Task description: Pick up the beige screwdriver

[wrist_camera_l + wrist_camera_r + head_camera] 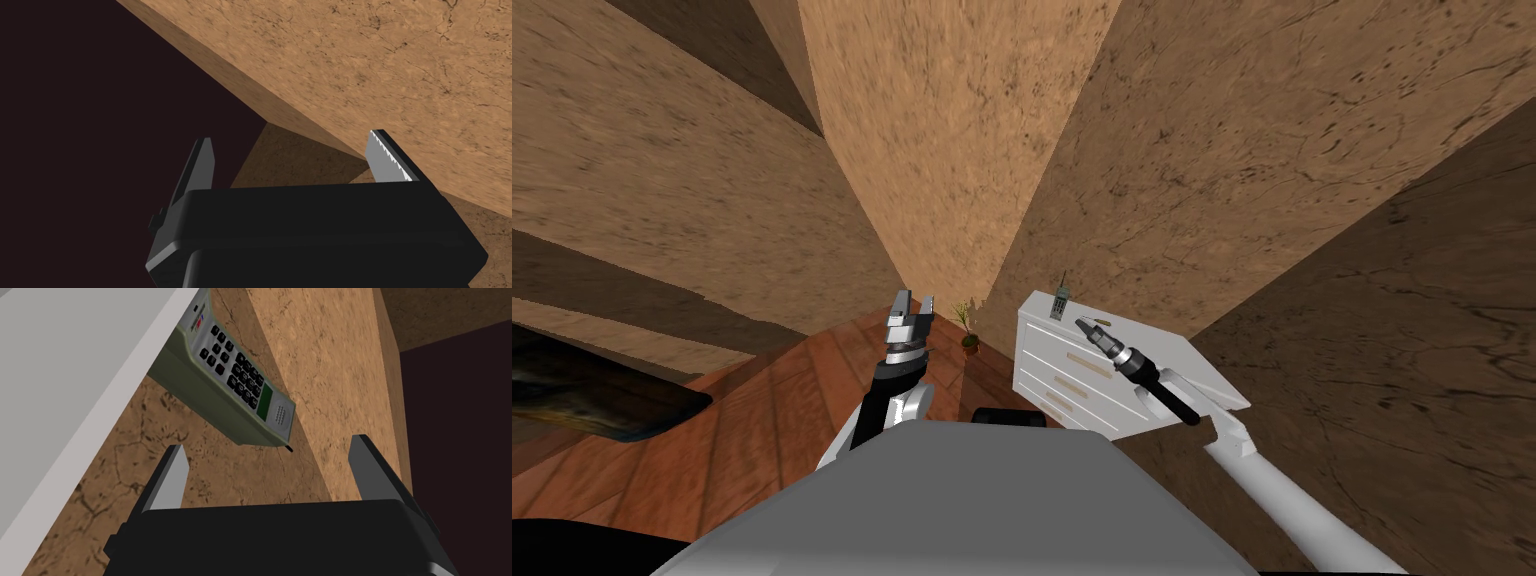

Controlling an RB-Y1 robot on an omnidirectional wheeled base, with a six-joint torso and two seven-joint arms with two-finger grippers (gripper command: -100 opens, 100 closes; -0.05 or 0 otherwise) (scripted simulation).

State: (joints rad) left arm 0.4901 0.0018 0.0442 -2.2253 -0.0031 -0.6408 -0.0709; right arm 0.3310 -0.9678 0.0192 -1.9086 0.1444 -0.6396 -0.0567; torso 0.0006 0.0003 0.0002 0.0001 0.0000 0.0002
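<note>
While the right gripper [1084,326] hangs over the top of the white dresser [1072,375], its fingers [170,478] stand wide apart with nothing between them; the right wrist view has them facing a grey-green phone handset [235,388] with a dark keypad and a small green screen; the handset stands upright on the dresser top near the brown wall [320,363]; in the head view it sits at 10 o'clock of the gripper tip, near the dresser's back corner; the beige screwdriver [1099,323], little more than a sliver, lies flat on the dresser top at 3 o'clock of the gripper tip, just beside it, not held; too small to tell handle from shaft; dresser front shows three drawers with beige handles; left gripper [914,302] is raised at 9 o'clock of the dresser, well apart from it, above the wooden floor [782,410]; its fingers [385,155] are spread wide and empty; a potted plant [968,328] stands on the floor between left gripper and dresser.
</note>
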